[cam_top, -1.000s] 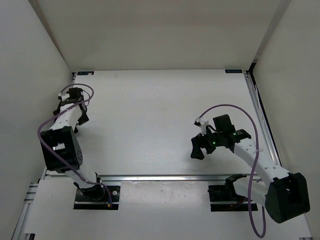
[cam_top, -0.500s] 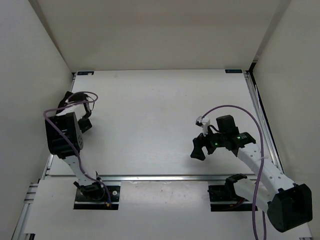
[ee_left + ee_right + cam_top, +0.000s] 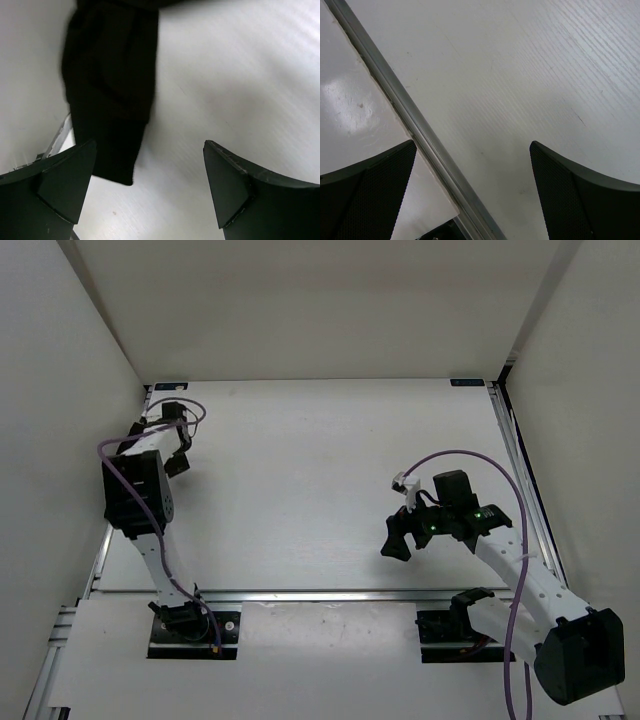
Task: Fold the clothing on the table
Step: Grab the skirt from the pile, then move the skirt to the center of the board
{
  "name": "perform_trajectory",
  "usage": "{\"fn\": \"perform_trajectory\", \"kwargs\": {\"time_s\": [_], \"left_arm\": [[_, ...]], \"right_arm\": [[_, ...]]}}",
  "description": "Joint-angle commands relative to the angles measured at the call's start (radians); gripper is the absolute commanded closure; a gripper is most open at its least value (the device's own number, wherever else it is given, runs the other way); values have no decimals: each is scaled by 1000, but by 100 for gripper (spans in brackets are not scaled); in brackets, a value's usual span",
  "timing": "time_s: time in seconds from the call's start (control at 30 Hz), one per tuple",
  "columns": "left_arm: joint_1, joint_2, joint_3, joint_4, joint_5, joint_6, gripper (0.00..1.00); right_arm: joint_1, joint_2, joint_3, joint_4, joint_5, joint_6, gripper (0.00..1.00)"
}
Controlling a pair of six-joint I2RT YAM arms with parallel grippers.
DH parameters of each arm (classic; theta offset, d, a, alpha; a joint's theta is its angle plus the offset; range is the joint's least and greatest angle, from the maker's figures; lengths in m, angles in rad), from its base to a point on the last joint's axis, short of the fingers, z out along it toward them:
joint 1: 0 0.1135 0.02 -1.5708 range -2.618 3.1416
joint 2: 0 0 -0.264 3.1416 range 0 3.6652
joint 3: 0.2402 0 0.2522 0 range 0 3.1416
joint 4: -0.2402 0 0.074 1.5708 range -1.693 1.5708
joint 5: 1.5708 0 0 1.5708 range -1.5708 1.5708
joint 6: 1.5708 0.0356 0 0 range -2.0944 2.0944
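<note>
The clothing is a strip of plain black fabric in the left wrist view, lying along the left side of the white table beside the wall, its squared end near my left finger. My left gripper hovers over that end, open and empty. From above, the left gripper is at the table's far left edge, and I cannot pick the clothing out from the arm there. My right gripper hangs open and empty over the table's near right part.
A metal rail runs under the right gripper along the table's near edge, with a white board beyond it. White walls close in the left, back and right sides. Purple cables loop off both wrists.
The left gripper has come down and moved a little toward the back and right. The right arm has barely shifted. Both grippers stayed open.
</note>
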Motion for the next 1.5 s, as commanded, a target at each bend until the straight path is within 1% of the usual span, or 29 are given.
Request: {"fn": "perform_trajectory", "kwargs": {"time_s": [0.0, 0.1, 0.27, 0.43, 0.47, 0.53, 0.6, 0.63, 0.67, 0.7, 0.73, 0.77, 0.8, 0.9, 0.93, 1.0, 1.03, 1.07, 1.1, 1.13, 1.17, 1.2, 1.23, 1.3, 1.33, 1.37, 1.4, 1.43, 1.47], "left_arm": [[2, 36, -11, -1, -12, 18, 1], [-9, 100, -2, 4, -79, 22, 1], [23, 126, 9, -2, -72, 3, 2], [66, 129, -3, 4, -29, -10, 1], [70, 136, -10, 7, -17, -14, 4], [91, 136, -14, 7, 25, -20, 13], [105, 136, -22, 5, 57, -27, 37], [115, 134, -25, 16, 61, -19, 43], [123, 134, -28, 18, 72, -20, 54], [128, 131, -31, 19, 74, -25, 72], [126, 128, -33, 21, 91, -21, 82], [128, 119, -31, 12, 100, -33, 100], [128, 117, -27, 9, 101, -39, 100], [61, 53, -54, 18, 118, -39, 100], [39, -2, -68, 37, 115, -30, 100], [-85, -126, -112, 67, 89, -10, 100], [-119, -163, -122, 68, 83, 4, 100], [-206, -220, -126, 58, 85, 10, 100], [-273, -248, -123, 50, 103, 22, 100], [-309, -300, -120, 29, 170, 32, 100], [-369, -346, -111, -7, 243, 30, 100], [-428, -378, -97, -25, 270, 21, 100], [-461, -389, -99, -48, 301, 9, 100], [-579, -444, -147, -62, 357, -5, 100], [-623, -450, -192, -64, 417, -25, 86], [-648, -473, -218, -26, 518, -30, 70], [-683, -490, -291, 34, 578, -33, 32], [-737, -498, -350, 60, 638, -56, 11], [-769, -501, -364, 111, 655, -60, 6]], "right_arm": [[-1, -11, -7, 12, -15, -15, 1], [-8, -8, -10, 10, -15, -18, 1], [3, -8, -13, 13, -11, -10, 0], [-5, 0, -11, 16, -9, -18, 1], [-4, 0, -10, 16, -9, -21, 1], [-11, 0, -13, 10, -9, -16, 1], [-13, -5, -14, 13, -9, -16, 1], [-19, -5, -19, 12, -7, -19, 1], [-17, -4, -13, 13, -6, -18, 0], [-14, -4, -13, 12, -6, -18, 1], [-19, 1, -16, 18, 3, -16, 1], [-17, -3, -14, 16, -3, -13, 1], [-19, -1, -22, 21, 2, -13, 1], [-19, -4, -25, 33, 20, -10, 1], [-16, -4, -22, 30, 22, -8, 1], [-27, -7, -21, 38, 20, -5, 1], [-30, -8, -21, 32, 29, 1, 0], [-28, -16, -22, 42, 32, 1, 1], [-33, -26, -16, 42, 34, 5, 1], [-36, -39, -25, 47, 58, 8, 1], [-43, -48, -16, 55, 77, 22, 0], [-50, -75, -22, 70, 104, 28, 1], [-54, -103, -27, 85, 133, 36, 1], [-79, -143, -37, 110, 167, 51, 0], [-88, -178, -41, 122, 189, 53, 1], [-94, -188, -48, 121, 200, 59, 1], [-102, -204, -44, 128, 213, 65, 1], [-109, -217, -38, 124, 217, 74, 1], [-122, -212, -37, 134, 227, 84, 0]]}}
